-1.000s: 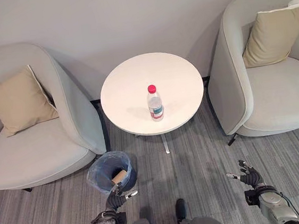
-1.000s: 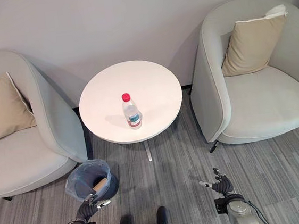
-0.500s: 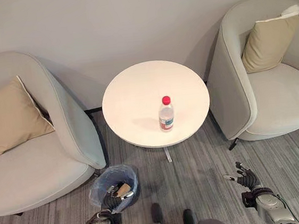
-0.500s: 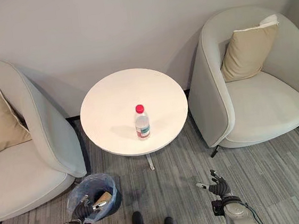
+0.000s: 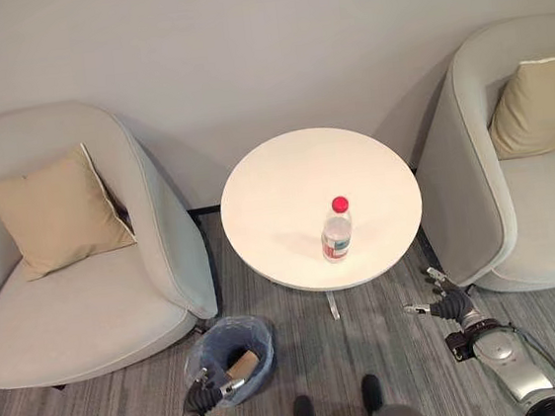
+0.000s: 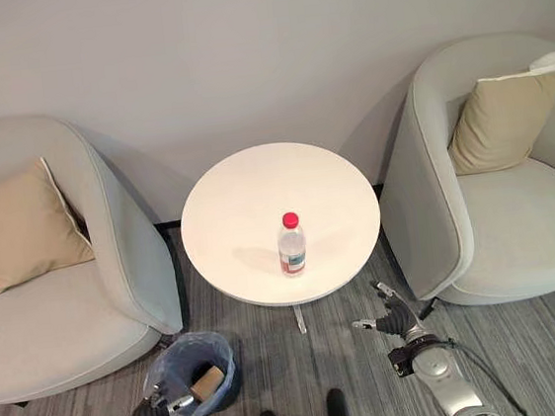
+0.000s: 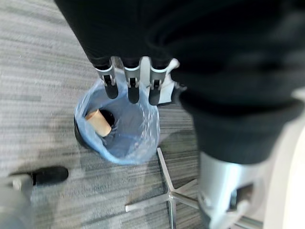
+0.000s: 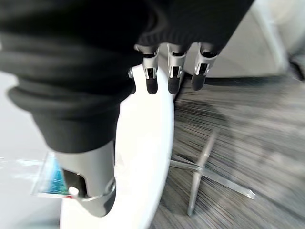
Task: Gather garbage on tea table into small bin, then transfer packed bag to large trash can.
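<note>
A clear water bottle (image 5: 336, 232) with a red cap stands upright near the front of the round white tea table (image 5: 275, 183). Left of the table's foot, on the carpet, sits the small bin (image 5: 217, 343) lined with a blue bag, a cardboard tube (image 5: 241, 363) lying inside. My left hand (image 5: 200, 400) hovers just in front of the bin, its fingers (image 7: 128, 86) straight and holding nothing. My right hand (image 5: 450, 304) is open and empty, low beside the table's front right edge (image 8: 143, 157).
Two grey armchairs flank the table, the left one (image 5: 90, 317) close behind the bin, the right one (image 5: 538, 230) just past my right hand. Each holds a beige cushion (image 5: 54, 212). The table's metal star foot (image 7: 167, 200) spreads over the carpet.
The whole view has shifted as the camera moved. My right hand has come closer to the table's front right edge. The left hand stays by the bin.
</note>
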